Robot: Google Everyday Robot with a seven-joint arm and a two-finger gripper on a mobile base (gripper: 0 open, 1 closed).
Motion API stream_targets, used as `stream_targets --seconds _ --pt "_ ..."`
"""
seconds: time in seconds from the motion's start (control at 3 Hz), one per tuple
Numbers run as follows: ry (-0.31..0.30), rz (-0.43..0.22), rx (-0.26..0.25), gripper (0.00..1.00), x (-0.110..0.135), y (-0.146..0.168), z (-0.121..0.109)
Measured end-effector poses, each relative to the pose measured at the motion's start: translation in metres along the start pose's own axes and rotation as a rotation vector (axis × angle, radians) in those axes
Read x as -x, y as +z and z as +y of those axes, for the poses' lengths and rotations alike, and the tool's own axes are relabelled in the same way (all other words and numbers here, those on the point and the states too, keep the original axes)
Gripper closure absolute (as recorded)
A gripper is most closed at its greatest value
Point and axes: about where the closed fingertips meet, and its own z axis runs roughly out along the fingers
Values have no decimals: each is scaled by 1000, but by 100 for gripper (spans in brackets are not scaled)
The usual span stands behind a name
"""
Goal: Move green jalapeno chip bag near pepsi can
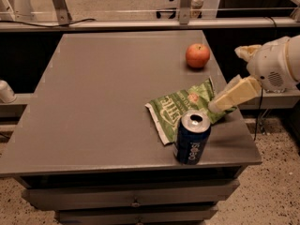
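Observation:
The green jalapeno chip bag [178,108] lies flat on the grey table [103,97], right of centre. The pepsi can [192,137] stands upright just in front of it, its top edge overlapping the bag's near side. My gripper [227,80] is at the table's right edge, open and empty. Its lower cream finger [233,94] points at the bag's right end, its tip over the bag's right corner. The upper finger [245,51] is well apart from the bag.
A red-orange apple [197,55] sits behind the bag near the table's right edge. The can stands close to the table's front edge. A railing [140,23] runs behind the table, and drawers [131,196] are below its front.

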Motion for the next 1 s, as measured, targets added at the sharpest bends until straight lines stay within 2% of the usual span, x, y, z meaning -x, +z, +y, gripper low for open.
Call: stream_targets --seconds 0.67,1.0 --pt "19 -98 -301 0 21 -63 -60" --pt "17 -106 -322 0 24 -65 -65"
